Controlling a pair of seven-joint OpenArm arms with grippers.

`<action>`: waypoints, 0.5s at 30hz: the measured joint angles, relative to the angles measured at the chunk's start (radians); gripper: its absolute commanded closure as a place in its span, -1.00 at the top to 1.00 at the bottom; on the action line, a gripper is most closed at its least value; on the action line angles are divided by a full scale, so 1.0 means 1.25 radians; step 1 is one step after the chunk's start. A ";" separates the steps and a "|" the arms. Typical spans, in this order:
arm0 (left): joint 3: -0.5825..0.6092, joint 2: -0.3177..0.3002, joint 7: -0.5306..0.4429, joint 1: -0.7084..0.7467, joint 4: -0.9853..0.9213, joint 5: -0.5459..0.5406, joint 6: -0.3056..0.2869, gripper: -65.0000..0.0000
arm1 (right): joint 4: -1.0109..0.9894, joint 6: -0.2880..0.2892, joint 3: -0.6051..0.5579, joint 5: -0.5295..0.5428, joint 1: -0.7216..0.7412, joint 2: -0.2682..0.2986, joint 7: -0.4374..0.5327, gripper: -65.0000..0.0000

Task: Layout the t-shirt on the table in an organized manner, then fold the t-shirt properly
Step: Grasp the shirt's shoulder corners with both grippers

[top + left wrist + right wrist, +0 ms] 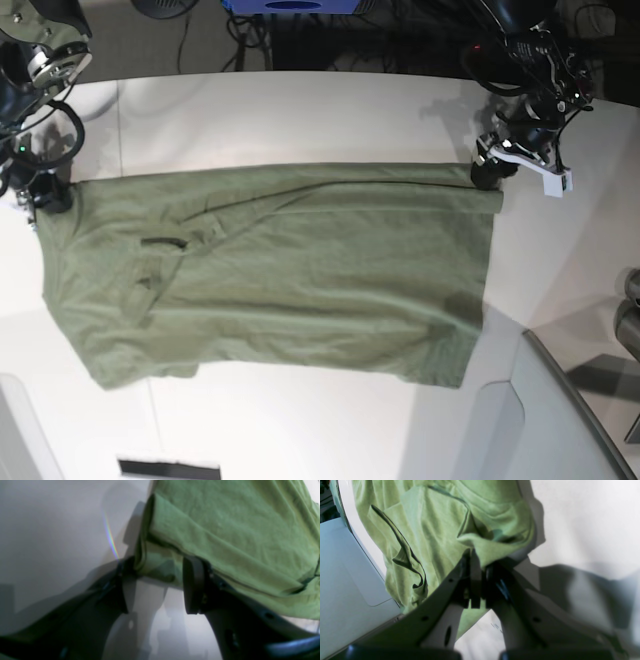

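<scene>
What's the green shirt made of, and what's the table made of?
The t-shirt looks like soft matte knit cloth, maybe cotton: it creases and folds. The table looks hard, smooth and white, perhaps laminate or plastic: it shows faint reflections.

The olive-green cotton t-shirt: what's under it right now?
The olive-green cotton t-shirt lies spread on the white smooth table, which shows all round it. Anything beneath the cloth is covered and cannot be seen.
</scene>
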 measured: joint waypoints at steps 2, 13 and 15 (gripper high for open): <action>-0.001 0.000 -0.003 -0.009 -0.016 -0.006 -0.003 -0.13 | 0.000 0.000 0.000 0.000 0.000 0.000 0.000 -0.99; -0.005 0.001 -0.002 -0.024 -0.051 -0.008 -0.005 -1.00 | 0.000 0.000 0.000 0.000 0.000 0.000 0.000 -0.99; -0.005 0.000 0.000 -0.024 -0.051 -0.008 -0.005 -1.00 | 0.000 0.000 0.000 0.000 0.000 0.000 -0.001 -0.99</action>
